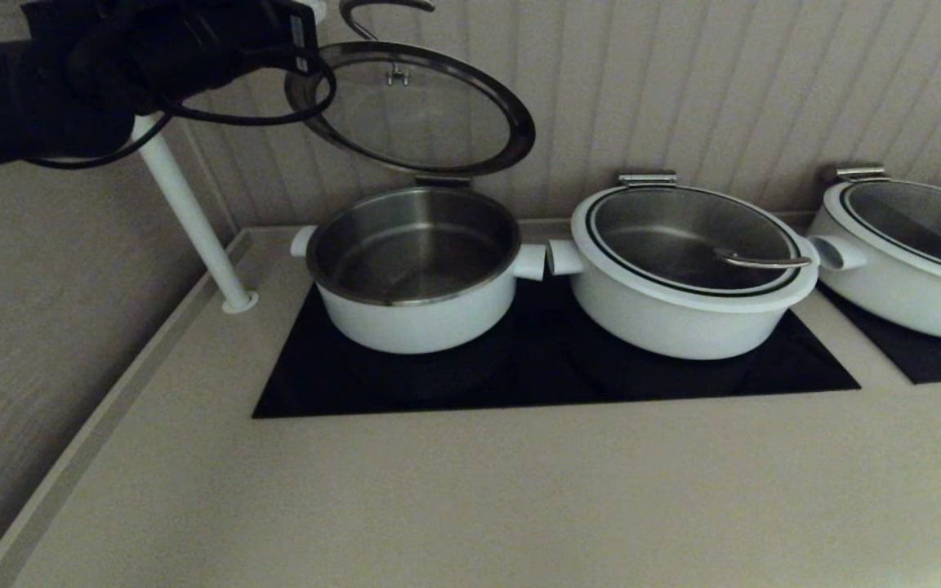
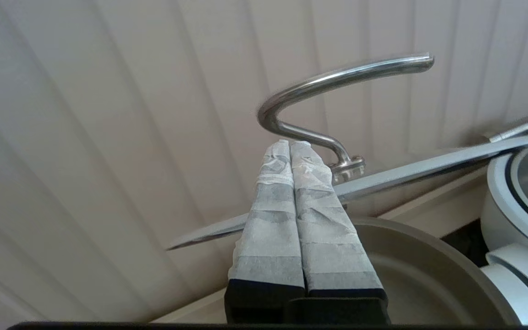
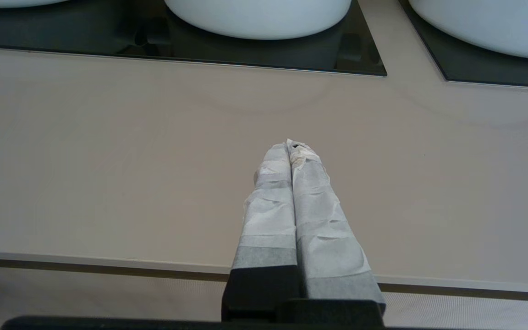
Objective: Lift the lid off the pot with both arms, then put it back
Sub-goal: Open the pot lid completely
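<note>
The glass lid (image 1: 417,110) stands tilted up on its rear hinge over the open small white pot (image 1: 413,273), the left hand (image 2: 291,146), fingers pressed together, by its steel loop handle (image 2: 337,87); I'd ease it down slowly, not drop it.

Dim and flat in the head view, with the left arm (image 1: 70,73) sunk into near-black shadow. Brighter and evenly lit in both wrist views. Soft glare along the steel loop handle (image 2: 337,80), slightly blurred.
</note>
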You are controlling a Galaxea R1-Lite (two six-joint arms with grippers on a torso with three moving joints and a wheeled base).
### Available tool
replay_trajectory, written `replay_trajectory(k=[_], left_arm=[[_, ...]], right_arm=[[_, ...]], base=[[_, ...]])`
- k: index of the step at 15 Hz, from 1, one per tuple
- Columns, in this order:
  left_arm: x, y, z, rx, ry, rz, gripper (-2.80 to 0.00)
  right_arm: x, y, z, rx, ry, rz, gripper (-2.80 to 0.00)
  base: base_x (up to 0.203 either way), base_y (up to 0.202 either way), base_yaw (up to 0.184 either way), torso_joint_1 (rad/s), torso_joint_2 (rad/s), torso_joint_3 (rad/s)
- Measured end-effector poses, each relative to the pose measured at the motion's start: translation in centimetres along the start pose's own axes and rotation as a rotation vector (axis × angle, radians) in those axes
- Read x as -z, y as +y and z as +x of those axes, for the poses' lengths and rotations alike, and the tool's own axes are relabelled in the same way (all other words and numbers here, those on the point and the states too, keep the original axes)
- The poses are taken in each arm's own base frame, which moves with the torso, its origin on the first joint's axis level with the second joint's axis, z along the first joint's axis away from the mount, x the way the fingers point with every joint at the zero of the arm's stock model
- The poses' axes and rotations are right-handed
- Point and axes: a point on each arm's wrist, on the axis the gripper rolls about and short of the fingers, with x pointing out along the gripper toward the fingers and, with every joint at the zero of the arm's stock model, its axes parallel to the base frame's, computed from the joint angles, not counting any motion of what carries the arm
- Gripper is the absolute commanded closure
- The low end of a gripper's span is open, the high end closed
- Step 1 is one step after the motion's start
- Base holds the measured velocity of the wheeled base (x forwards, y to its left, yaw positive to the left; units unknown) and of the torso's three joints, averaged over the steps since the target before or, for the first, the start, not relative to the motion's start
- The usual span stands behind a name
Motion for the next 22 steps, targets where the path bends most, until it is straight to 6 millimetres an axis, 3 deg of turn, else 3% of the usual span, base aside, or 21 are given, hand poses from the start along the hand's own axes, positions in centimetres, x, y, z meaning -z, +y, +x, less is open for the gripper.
replay_trajectory(k=[11,22], left_arm=[[0.5,-0.3,0.2,0.131,-0.001,0.023,0.0],[1.5,-0.5,0.7,0.142,0.016,0.045,0.0]], right_arm=[[0.0,0.0,0.0,0.0,0.0,-0.001,0.0],[0.0,0.0,0.0,0.0,0.0,0.0,0.0]], base=[[0.0,0.0,0.0,0.0,0.0,0.0],[0.0,0.0,0.0,0.0,0.0,0.0]])
